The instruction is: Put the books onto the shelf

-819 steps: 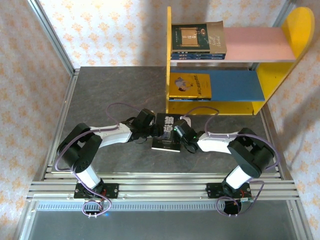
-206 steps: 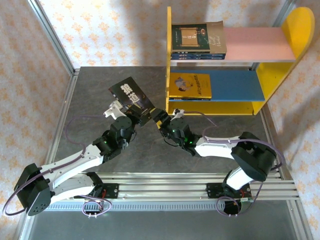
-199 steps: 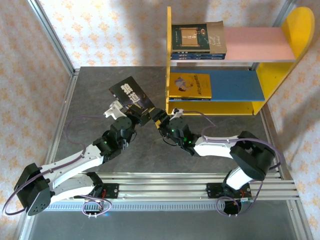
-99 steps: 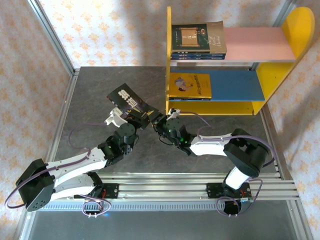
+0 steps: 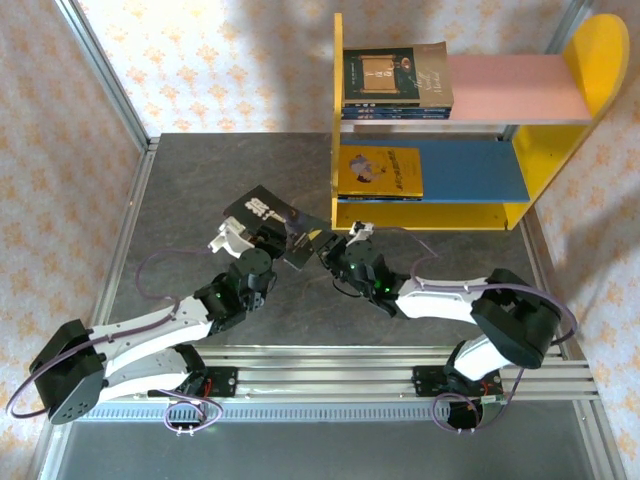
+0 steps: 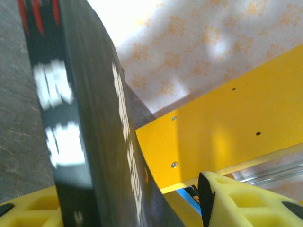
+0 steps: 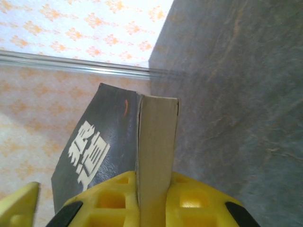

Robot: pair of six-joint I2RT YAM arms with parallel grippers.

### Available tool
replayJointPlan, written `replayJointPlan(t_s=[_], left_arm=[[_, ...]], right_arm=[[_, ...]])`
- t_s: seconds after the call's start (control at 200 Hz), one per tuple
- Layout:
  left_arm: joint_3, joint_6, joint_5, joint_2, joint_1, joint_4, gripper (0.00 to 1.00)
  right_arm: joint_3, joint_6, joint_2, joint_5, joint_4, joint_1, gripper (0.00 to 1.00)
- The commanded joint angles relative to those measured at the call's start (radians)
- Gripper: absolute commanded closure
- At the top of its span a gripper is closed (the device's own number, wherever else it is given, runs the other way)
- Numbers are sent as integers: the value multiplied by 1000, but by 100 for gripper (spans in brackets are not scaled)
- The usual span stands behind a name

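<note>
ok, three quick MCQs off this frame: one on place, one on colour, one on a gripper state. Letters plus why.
1. Where does the yellow book lie?
A. on the blue board
B. on the pink board
C. on the table

2. What colour are the shelf's side panels?
A. green
B. white
C. yellow

3. How is the right gripper?
A. open, clear of everything
B. shut on the black book
C. shut on nothing

Answers:
1 A: it lies flat at the left end of the blue board.
2 C: the round-topped panel is plainly yellow.
3 B: the right wrist view shows the book's edge pinched between its jaws.
</note>
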Motion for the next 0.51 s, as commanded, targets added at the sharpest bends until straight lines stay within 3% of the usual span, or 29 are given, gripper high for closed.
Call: replayJointPlan(t_s=[0.0, 0.225, 0.501], left_arm=[[44, 83, -113, -89, -3, -55, 43], [72, 223, -187, -202, 0, -170, 42], [105, 292, -196, -230, 14, -258, 40]], right_arm=[[-44, -115, -92, -78, -120, 3, 97], [-172, -195, -360, -133, -333, -34, 98], [-95, -372, -800, -364, -851, -260, 97]])
